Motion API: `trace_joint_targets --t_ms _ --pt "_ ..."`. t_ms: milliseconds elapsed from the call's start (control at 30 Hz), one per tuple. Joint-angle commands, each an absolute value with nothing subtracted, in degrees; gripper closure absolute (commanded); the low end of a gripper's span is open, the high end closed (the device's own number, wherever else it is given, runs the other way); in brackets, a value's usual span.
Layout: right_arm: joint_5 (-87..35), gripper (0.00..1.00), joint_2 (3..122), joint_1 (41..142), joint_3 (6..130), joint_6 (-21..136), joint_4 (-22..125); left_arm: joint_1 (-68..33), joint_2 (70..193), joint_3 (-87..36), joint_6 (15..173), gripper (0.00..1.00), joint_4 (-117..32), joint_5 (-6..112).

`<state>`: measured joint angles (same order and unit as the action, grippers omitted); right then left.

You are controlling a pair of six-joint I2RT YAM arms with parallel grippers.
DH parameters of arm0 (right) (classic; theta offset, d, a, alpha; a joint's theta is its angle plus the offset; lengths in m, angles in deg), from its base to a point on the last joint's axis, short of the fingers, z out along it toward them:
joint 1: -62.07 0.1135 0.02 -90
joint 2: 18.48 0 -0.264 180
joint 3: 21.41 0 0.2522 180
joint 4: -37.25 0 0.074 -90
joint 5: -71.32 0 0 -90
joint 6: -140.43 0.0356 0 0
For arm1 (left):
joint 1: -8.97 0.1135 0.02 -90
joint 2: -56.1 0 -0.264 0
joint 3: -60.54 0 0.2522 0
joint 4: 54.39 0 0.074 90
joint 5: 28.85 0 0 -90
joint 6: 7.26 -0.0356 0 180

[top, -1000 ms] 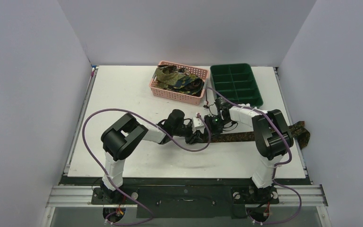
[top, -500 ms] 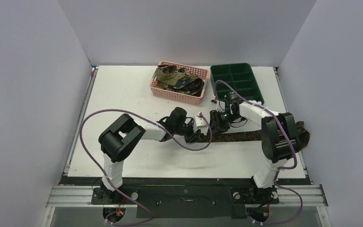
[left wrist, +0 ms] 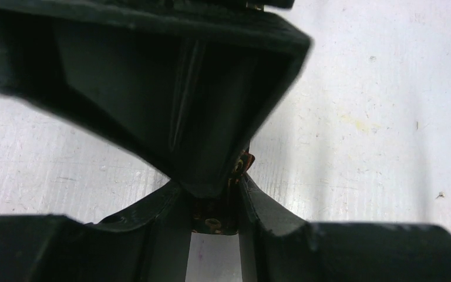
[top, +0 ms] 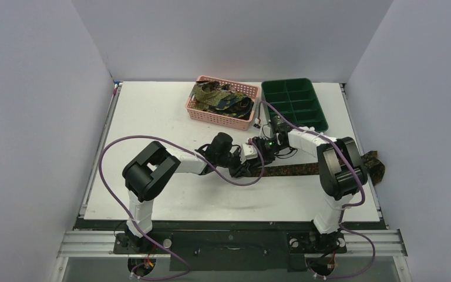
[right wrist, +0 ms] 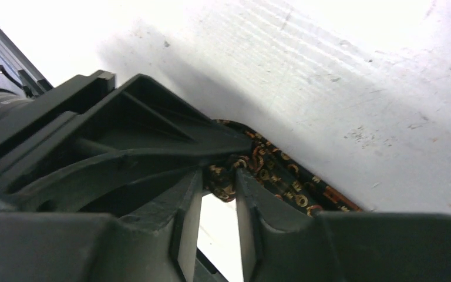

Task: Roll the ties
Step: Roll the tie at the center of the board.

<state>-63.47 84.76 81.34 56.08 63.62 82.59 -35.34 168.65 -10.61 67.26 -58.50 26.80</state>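
One dark tie [top: 296,170] with a brown and gold pattern lies flat across the table's right half, and its far end hangs off the right edge. My left gripper [top: 245,169] and right gripper [top: 258,154] meet at its left end. In the left wrist view my left gripper [left wrist: 214,202] is partly open around a fold of the tie [left wrist: 212,221], with the other gripper's finger just above. In the right wrist view my right gripper [right wrist: 218,181] is shut on the tie's end [right wrist: 282,182], which trails away to the right.
A pink mesh basket [top: 218,121] holding several more ties [top: 220,97] stands at the back centre. A dark green compartment tray [top: 322,117] stands to its right. Purple cables loop around both arms.
My right gripper swung back and then left, closing in on my left gripper. The tie's left end has stayed about where it was. The left arm has barely moved.
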Motion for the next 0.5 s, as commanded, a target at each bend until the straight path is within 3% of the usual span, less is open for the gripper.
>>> trace_joint_targets --t_ms 0,133,200,233,333,467 --pt "-62.6 0.82 87.0 81.6 54.9 65.1 78.7 -34.9 169.8 -9.1 67.6 0.73 -48.5 30.6" --pt "-61.2 1.0 87.9 81.5 54.8 62.5 81.2 -34.6 169.4 -8.6 68.2 0.73 -48.4 30.8" --pt "-58.9 1.0 87.7 81.4 54.9 60.1 82.5 -34.1 168.8 -8.3 68.3 0.7 -48.4 30.7" --pt "-58.0 1.0 87.7 81.4 54.9 58.7 82.8 -33.6 168.5 -8.1 68.4 0.68 -48.5 30.3" --pt "-52.9 1.0 88.6 81.4 55.6 56.4 84.1 -32.7 166.4 -5.7 68.9 0.47 -52.0 28.4" --pt "-49.5 1.0 90.0 81.9 56.3 54.9 85.1 -32.5 165.2 -3.6 69.2 0.35 -57.4 27.1"
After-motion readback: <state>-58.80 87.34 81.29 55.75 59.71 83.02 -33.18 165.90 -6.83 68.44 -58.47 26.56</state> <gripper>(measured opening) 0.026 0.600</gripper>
